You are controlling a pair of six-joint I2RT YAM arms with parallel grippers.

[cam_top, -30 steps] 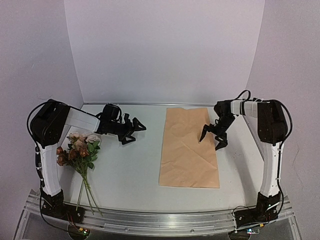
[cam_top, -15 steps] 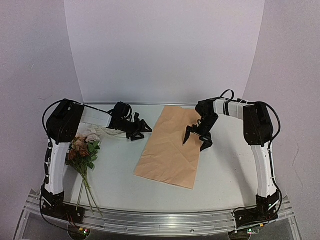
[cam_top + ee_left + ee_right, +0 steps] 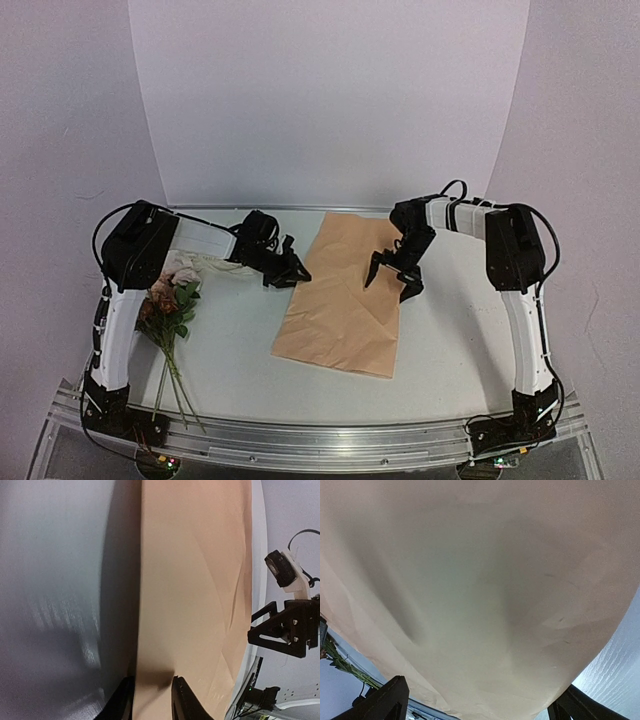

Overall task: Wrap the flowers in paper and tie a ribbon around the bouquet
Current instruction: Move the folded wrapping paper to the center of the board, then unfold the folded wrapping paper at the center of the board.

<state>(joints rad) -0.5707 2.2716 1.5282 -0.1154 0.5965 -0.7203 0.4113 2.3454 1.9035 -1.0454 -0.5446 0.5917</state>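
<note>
The tan paper (image 3: 340, 300) lies slanted on the table's middle, and its left edge (image 3: 142, 605) looks slightly lifted. My left gripper (image 3: 295, 272) reaches that edge. In the left wrist view its jaws (image 3: 152, 692) stand narrowed with a gap, and the paper's edge sits between them. My right gripper (image 3: 393, 277) stands open, fingertips down on the paper's upper right part. The paper (image 3: 480, 580) fills the right wrist view between the spread fingers (image 3: 395, 697). The flowers (image 3: 165, 298) lie at the left, stems toward the near edge. A cream strip, the ribbon (image 3: 212, 263), shows under my left forearm.
White walls close the table at the back and sides. The metal rail (image 3: 320, 440) with both arm bases runs along the near edge. The right arm's wrist and cable (image 3: 287, 572) show beyond the paper in the left wrist view.
The paper has slid left and turned slantwise under the right gripper. My left gripper has reached right to the paper's edge, and its jaws have narrowed from wide open.
</note>
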